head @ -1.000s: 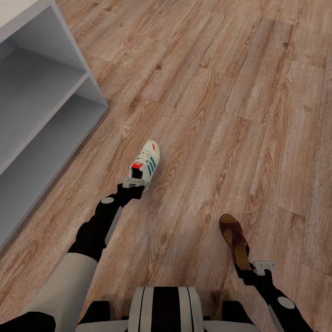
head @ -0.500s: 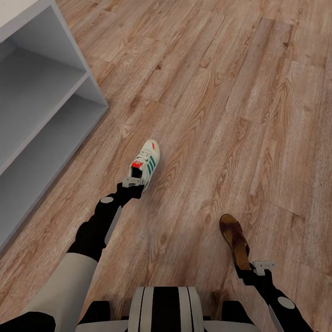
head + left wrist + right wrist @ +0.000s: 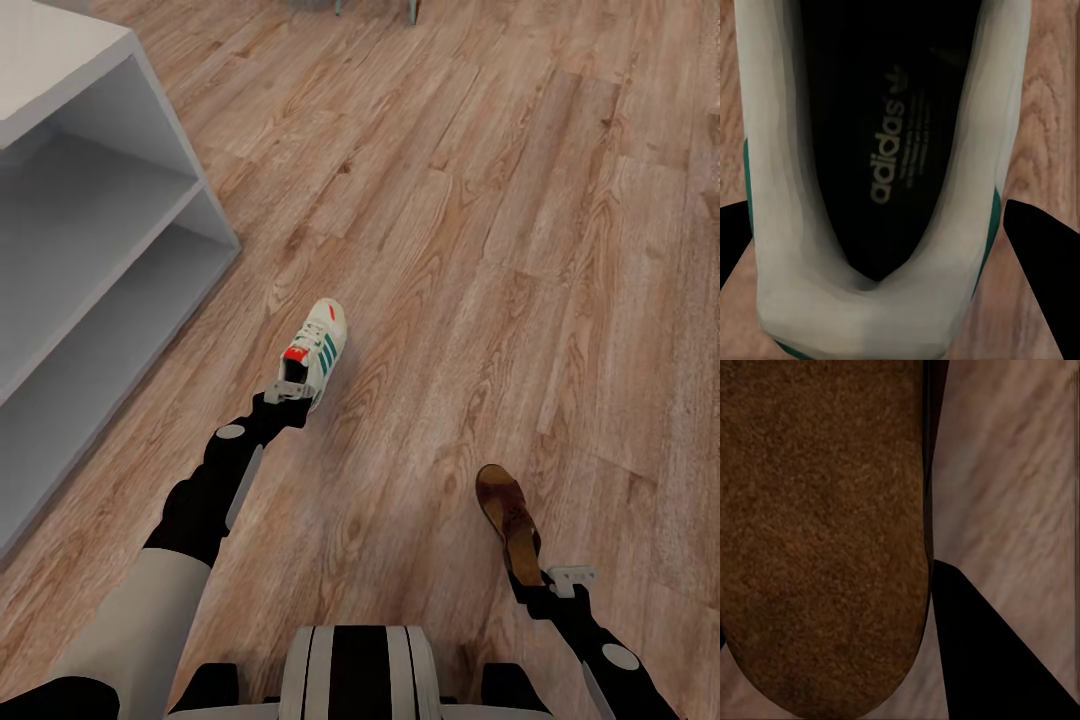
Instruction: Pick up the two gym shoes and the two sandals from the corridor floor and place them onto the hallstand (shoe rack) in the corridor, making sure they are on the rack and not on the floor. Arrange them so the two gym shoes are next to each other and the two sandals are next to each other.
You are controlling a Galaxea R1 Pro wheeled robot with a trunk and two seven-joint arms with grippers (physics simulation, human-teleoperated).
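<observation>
A white gym shoe (image 3: 322, 345) with green stripes and a red tongue patch hangs toe-forward over the corridor floor (image 3: 480, 250), my left gripper (image 3: 290, 386) shut on its heel. The left wrist view looks into the shoe's dark opening (image 3: 881, 150), with a black finger (image 3: 1042, 255) at each side of the heel. My right gripper (image 3: 545, 573) is shut on the heel of a brown sandal (image 3: 507, 515). The sandal's suede insole (image 3: 825, 525) is close up in the right wrist view, beside one finger (image 3: 982, 660). The pale grey hallstand (image 3: 150, 130) stands at the left with bare shelves.
The hallstand's end wall and corner (image 3: 225, 225) jut out just ahead and left of the held shoe. Wood plank floor stretches ahead and to the right. Thin furniture legs (image 3: 375, 8) show at the far top edge.
The whole head view has shifted, so the camera moved; more of the hallstand's top now shows. Both grippers still hold the shoe and the sandal, which sit slightly higher against the floor.
</observation>
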